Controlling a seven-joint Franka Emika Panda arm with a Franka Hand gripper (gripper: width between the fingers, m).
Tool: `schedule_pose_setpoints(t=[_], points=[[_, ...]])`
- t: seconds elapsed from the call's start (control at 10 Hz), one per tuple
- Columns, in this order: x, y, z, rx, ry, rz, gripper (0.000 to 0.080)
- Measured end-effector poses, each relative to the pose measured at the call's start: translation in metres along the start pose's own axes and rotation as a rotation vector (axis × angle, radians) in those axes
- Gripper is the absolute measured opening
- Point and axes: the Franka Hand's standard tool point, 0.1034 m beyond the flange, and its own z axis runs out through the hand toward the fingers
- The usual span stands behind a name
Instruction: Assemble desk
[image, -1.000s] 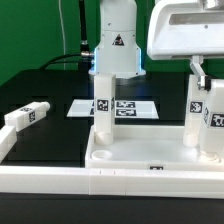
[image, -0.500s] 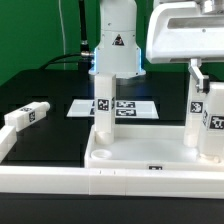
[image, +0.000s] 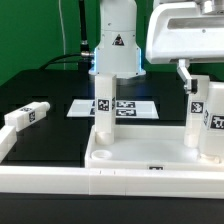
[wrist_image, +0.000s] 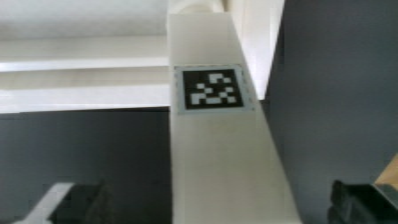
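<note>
The white desk panel (image: 120, 180) lies at the front with its raised rim up. One tagged leg (image: 101, 110) stands upright in its far left corner socket, and two more legs (image: 197, 125) stand at its right end. A loose leg (image: 27, 116) lies on the black surface at the exterior view's left. My gripper (image: 203, 80) hangs over the right-hand legs, open. In the wrist view a tagged leg (wrist_image: 217, 110) runs between my gripper's (wrist_image: 217, 205) dark fingers (wrist_image: 71, 203), with a gap on each side. Beyond it lies the panel (wrist_image: 80, 80).
The marker board (image: 125, 107) lies flat behind the panel. The arm's white base (image: 117, 40) stands behind it. A long white rail (image: 15, 138) borders the black surface at the exterior view's bottom.
The jaws have opened: the visible finger swung toward the exterior view's left, away from the right-hand leg it had gripped. The leg stays upright in the panel.
</note>
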Motion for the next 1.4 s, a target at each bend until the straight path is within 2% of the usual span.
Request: schedule_pose_setpoints(t=[0.3,0.5,0.6,0.9,1.0,1.2,1.4], points=[[0.005,0.003,-0.006,0.001,-0.005,-0.009,0.0648],[0.023,0.006,-0.024,0.009,-0.045,0.013,0.0649],[0.028,0.007,-0.027,0.01,-0.055,0.017,0.0649],[0.022,0.008,-0.022,0.006,-0.084,0.016,0.0649],[0.014,0.01,-0.018,-0.001,-0.152,0.019,0.0649],[0.008,0.01,-0.014,-0.009,-0.286,0.023,0.0649],[0.009,0.009,-0.012,-0.017,-0.387,0.025,0.0649]])
